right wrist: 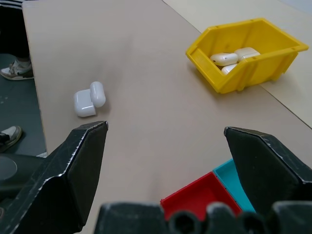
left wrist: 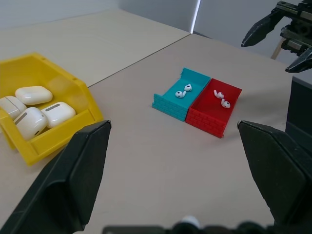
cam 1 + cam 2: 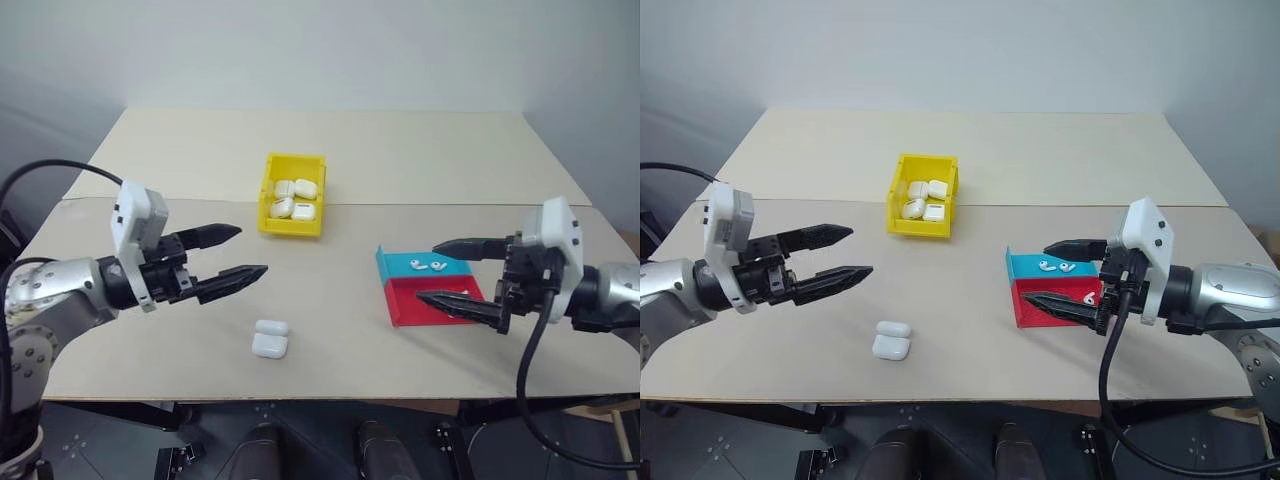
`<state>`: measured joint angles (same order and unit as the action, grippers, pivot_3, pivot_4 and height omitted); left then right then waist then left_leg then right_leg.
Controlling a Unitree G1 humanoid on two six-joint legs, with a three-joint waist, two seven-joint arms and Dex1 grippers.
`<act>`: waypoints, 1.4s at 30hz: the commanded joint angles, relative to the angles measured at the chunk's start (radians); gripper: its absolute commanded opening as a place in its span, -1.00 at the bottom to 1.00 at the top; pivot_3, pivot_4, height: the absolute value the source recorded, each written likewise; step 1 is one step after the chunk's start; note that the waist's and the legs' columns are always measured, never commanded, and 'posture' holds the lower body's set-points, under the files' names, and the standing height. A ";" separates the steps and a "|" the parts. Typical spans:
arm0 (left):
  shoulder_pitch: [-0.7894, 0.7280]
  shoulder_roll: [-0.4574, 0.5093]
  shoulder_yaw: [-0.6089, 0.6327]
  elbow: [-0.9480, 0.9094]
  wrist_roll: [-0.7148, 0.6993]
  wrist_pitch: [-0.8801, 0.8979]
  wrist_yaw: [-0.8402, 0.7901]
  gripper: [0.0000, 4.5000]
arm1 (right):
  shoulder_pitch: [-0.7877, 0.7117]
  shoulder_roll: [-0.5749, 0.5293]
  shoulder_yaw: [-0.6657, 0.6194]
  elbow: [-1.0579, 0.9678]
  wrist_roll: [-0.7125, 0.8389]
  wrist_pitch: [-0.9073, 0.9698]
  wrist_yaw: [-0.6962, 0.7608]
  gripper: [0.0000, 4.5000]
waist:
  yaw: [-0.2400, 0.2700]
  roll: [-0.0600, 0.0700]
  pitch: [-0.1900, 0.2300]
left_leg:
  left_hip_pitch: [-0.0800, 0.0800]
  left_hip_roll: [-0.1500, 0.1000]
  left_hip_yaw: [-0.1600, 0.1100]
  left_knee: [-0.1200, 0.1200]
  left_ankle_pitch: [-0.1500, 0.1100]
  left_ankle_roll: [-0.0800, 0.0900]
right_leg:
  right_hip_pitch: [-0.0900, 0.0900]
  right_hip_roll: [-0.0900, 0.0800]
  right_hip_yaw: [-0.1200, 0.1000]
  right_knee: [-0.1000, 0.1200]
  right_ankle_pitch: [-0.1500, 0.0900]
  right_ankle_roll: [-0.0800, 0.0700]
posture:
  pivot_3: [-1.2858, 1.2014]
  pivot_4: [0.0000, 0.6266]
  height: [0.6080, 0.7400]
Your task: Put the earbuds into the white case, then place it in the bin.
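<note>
both pairs of fingers (image 3: 240, 252) (image 3: 448, 274) spread wide, four earbuds (image 2: 184, 91) in tray (image 2: 168, 102), one white case (image 3: 270, 339) open, four cases in bin (image 3: 270, 193)

The white case (image 3: 270, 339) looked like glossy, smooth plastic, as did the tiny earbuds (image 2: 184, 91). The yellow bin (image 3: 293, 224) was smooth plastic; the teal-and-red tray (image 2: 196, 107) had brick-textured walls. The table (image 3: 400, 150) appeared matt beige.

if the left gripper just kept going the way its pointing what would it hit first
Probably the teal-and-red tray holding the earbuds. The open left gripper points across the table toward it, slightly downward, with bare table between. Depth is unclear, so it might touch the tabletop short of the tray.
</note>
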<state>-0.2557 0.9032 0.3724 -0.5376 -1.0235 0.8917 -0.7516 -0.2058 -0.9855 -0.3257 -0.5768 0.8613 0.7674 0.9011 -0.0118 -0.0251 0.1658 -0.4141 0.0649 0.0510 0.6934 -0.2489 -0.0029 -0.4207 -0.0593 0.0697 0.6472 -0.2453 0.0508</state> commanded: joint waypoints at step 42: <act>-0.277 0.430 -0.429 -0.122 0.072 0.386 -0.196 1.00 | 0.025 0.019 -0.005 -0.054 -0.028 -0.006 -0.075 0.98 | 0.002 -0.003 0.002 | -0.001 0.000 0.001 -0.001 -0.001 0.001 | -0.002 0.000 0.001 0.000 -0.002 0.000 | 0.03 -0.52 1.00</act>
<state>-0.5541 1.3322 -0.0948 -0.6216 -0.9648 1.3128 -0.9510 -0.1830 -0.9559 -0.2903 -0.5960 0.8095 0.7700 0.8192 -0.0100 -0.0279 0.1673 -0.4156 0.0652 0.0521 0.6922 -0.2494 -0.0022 -0.4229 -0.0592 0.0702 0.6467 -0.2472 0.0502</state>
